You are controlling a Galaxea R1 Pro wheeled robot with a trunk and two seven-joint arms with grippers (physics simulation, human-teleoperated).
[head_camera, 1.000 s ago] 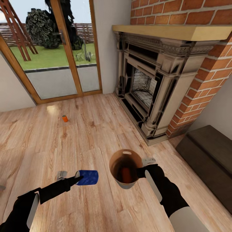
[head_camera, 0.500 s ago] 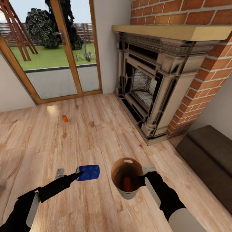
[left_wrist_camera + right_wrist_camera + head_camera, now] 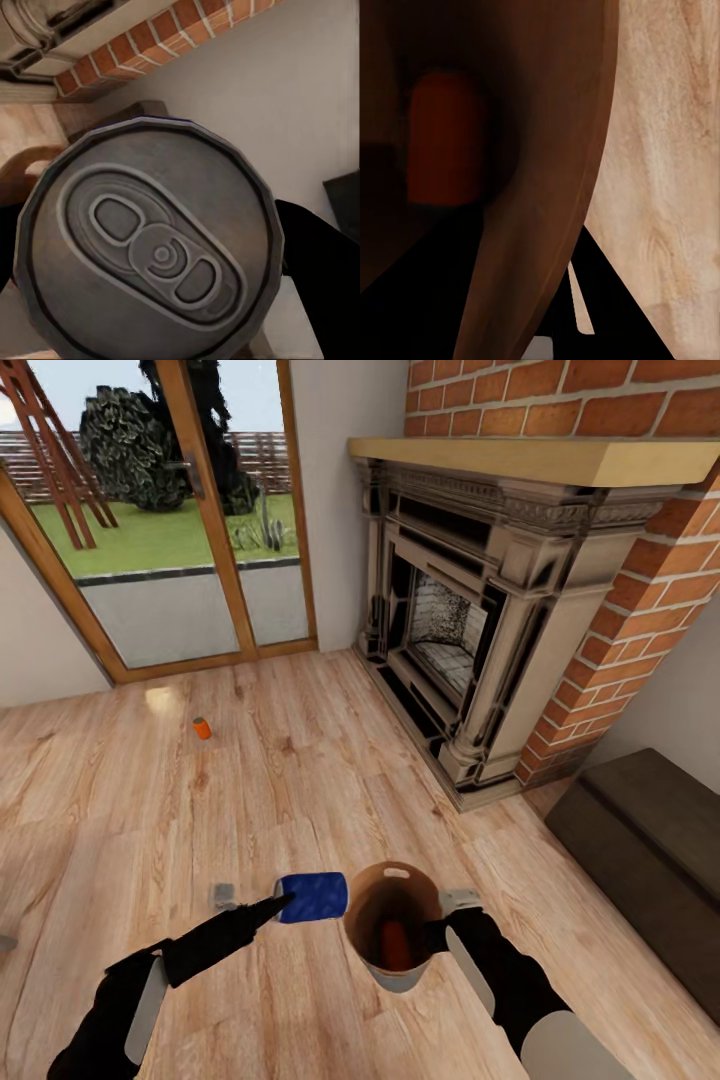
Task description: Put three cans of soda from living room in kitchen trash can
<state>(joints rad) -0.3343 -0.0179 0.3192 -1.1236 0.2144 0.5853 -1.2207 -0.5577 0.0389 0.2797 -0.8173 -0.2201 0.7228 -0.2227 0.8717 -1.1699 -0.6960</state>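
**Blue can right next to the bin**

We see our left claw [image 3: 283,901] holding the dark blue soda can [image 3: 312,897] on its side, up in the air over the wood floor [image 3: 300,760]. The can's far end is just beside the rim of the trash can [image 3: 400,977], almost touching it. In the left wrist view the can's silver top [image 3: 154,251] with its pull tab faces us, and the claw's black fingers [image 3: 311,255] sit on both sides of it.

Our right claw [image 3: 440,920] grips the rim of the trash can and holds it up off the floor. In the right wrist view the brown wall of the bin [image 3: 547,187] runs between the black fingers, so the claw is closed on the rim. The bin is pale on the outside and brown on the inside, with an oval slot near the far rim.

One orange can [image 3: 395,945] is lying on its side inside the bin; we see it in the right wrist view too [image 3: 442,139]. Another orange can [image 3: 202,728] is on the floor, well apart from us, near the wood-framed glass doors [image 3: 170,520].

A red-brick fireplace [image 3: 480,610] is ahead on the right, and a dark low bench [image 3: 650,850] sits beside it.
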